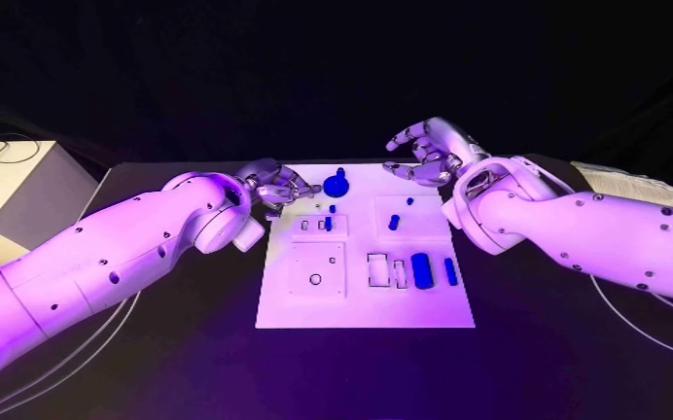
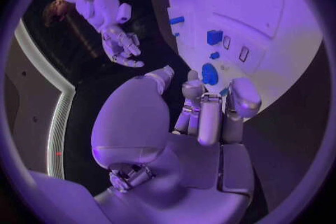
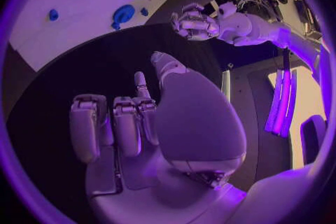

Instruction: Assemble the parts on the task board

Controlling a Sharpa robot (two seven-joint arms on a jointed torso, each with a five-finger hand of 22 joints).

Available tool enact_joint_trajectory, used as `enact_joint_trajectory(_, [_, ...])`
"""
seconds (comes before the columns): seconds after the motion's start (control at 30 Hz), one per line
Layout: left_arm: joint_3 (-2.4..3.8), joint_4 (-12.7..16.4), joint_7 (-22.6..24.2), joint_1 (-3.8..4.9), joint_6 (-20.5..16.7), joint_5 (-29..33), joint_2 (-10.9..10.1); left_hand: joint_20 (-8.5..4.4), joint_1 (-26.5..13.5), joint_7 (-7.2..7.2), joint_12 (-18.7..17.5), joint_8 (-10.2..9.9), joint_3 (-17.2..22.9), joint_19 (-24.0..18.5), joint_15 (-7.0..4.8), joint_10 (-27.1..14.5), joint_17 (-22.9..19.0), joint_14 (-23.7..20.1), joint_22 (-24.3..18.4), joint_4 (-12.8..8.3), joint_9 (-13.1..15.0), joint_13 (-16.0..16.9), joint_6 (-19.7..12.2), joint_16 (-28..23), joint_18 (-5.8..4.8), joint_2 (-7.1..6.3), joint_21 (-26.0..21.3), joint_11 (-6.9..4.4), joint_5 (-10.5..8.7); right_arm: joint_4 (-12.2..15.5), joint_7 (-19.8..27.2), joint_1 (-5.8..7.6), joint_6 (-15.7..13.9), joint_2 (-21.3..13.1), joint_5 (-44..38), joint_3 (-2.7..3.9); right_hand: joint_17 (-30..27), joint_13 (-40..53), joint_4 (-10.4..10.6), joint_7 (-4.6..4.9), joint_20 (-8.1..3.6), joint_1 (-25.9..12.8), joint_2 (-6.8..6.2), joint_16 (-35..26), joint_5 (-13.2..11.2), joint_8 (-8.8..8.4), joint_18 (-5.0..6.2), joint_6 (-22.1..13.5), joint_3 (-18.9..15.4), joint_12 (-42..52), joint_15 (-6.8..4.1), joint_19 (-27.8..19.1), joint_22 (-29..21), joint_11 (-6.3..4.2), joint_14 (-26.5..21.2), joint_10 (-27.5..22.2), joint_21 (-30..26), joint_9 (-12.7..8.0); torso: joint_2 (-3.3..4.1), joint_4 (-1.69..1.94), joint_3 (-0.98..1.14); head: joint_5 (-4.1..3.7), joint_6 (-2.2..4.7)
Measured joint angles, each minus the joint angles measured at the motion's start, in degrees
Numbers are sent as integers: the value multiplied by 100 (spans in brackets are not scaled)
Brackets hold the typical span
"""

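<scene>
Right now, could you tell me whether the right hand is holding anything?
No: the right hand hovers empty above the task board, fingers curled loosely.

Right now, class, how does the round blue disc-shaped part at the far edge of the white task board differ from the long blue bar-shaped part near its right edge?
The round blue disc-shaped part is circular; the long blue bar-shaped part is an elongated rounded block. The disc lies at the far edge of the white task board, beside the left hand; the bar lies nearer the robot, with no hand close. Both are blue and unheld.
</scene>
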Motion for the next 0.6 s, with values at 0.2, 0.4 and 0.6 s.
enact_joint_trajectory(0.2, [-169,-323,-709,229,696,-803,335,-12,-63,-21,129,68,157,12,0,65,0,0,94,-1,45,139,-21,30,0,63,49,-17,-21,-215,99,148,196,-43,660,20,0,0,1,0,0,0,0,0,45,0,0,0,32,0,0,0,0,0,0,0,-20,3,-57,-17,36,44,-42])
enact_joint_trajectory(0.4, [-277,-569,-1055,390,1195,-1272,634,-1,-340,-21,247,100,190,41,0,121,0,0,160,16,71,292,-21,68,-88,7,89,-21,-21,-355,108,186,342,-35,933,21,0,0,-15,0,0,2,-2,0,88,0,0,0,48,0,0,0,-1,0,0,0,-20,5,-79,-32,72,48,-63])
enact_joint_trajectory(0.6, [-412,-796,-1259,539,1624,-1604,878,-1,-716,-32,281,154,146,41,-1,115,-1,-1,207,-11,114,297,-73,68,-88,-10,123,-15,-21,-430,91,210,445,-20,1063,21,0,-1,-5,-1,0,23,-23,0,116,0,0,0,58,0,0,0,-2,0,0,0,-20,5,-83,-39,96,42,-97])
